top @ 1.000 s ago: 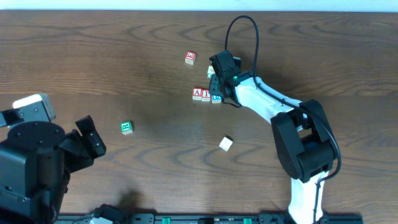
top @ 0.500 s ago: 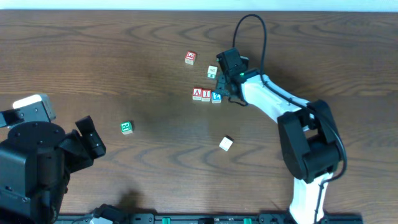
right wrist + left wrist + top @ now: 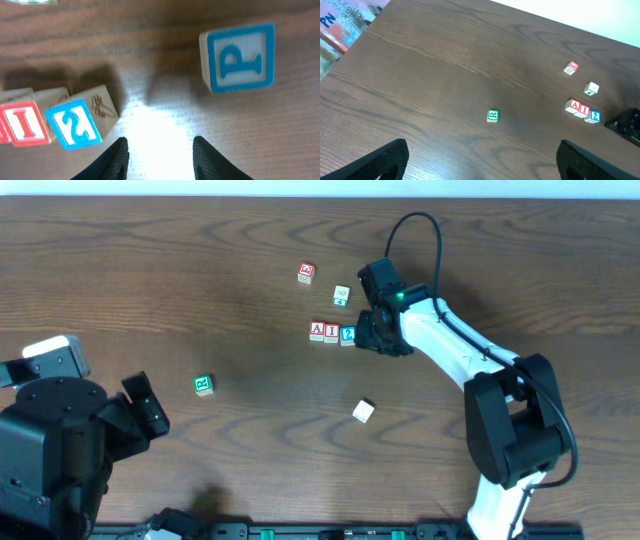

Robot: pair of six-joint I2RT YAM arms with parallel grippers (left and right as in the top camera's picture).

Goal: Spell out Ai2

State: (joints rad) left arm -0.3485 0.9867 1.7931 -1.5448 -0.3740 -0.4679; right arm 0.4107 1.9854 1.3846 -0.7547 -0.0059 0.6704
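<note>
Right gripper [image 3: 159,142] is backing off the 2 [image 3: 348,335], jaws slightly parted, holding nothing; A [image 3: 317,331], I [image 3: 331,332], 2 are sitting in line, seemingly finished.

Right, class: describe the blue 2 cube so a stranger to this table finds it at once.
Follow the white right arm over the dark table to the right gripper; three cubes sit in a row beside it. The 2 cube is the end one nearest that gripper. The I cube and A cube are red-bordered; it alone is blue.
</note>
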